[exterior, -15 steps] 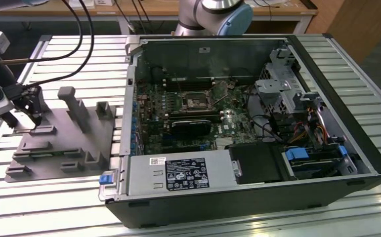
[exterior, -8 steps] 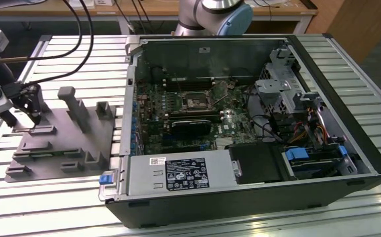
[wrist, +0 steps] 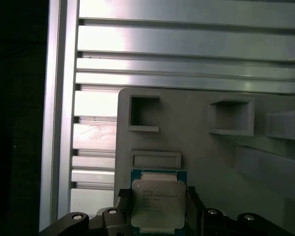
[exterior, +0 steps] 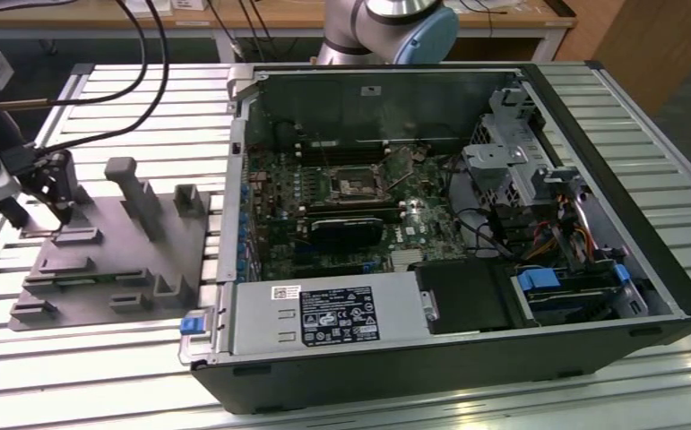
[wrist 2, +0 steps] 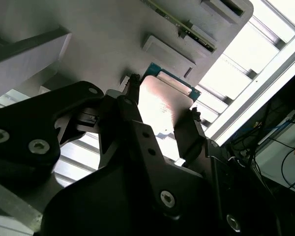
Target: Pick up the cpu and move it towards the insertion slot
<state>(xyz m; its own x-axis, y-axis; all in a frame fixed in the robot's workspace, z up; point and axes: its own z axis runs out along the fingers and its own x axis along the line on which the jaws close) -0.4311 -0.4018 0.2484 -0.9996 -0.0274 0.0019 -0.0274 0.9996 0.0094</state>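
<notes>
Well apart from the open computer case, the gripper hangs low over the grey tray at the exterior view's left, on the slatted metal table. One insertion slot — the dark square socket in its silvery bracket — lies on the board inside the case, with the tray's width and the case wall between claw and goal. The count here is one tray, one case and one socket.

In the second wrist view, two black fingers stand against opposite edges of the cpu, its silvery top catching the light. The claw looks clamped on the chip, edge to edge. That grip probably serves to keep the flat face level and the underside free. The chip has left the tray.

In the first wrist view, the single cpu sits squarely in the gripper, over the tray. It lies just beside one shallow rectangular recess — likely a seat made for a part of this kind. Three open square pockets stand farther along the tray.
</notes>
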